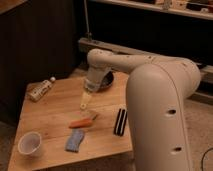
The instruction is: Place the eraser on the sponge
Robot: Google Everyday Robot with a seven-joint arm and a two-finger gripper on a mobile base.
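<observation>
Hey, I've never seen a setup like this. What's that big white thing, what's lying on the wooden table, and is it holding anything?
The big white shape is a robot arm, seen close up. There is one view only, looking down past the arm onto a wooden table; where the camera sits I cannot tell. The arm ends in a two-finger gripper, pointing down above the table's middle, open and holding nothing. On the table: a small bottle on its side at the far left, a white cup at the near left, a blue-grey sponge, an orange carrot-shaped thing just behind it, and the black eraser further right.
</observation>
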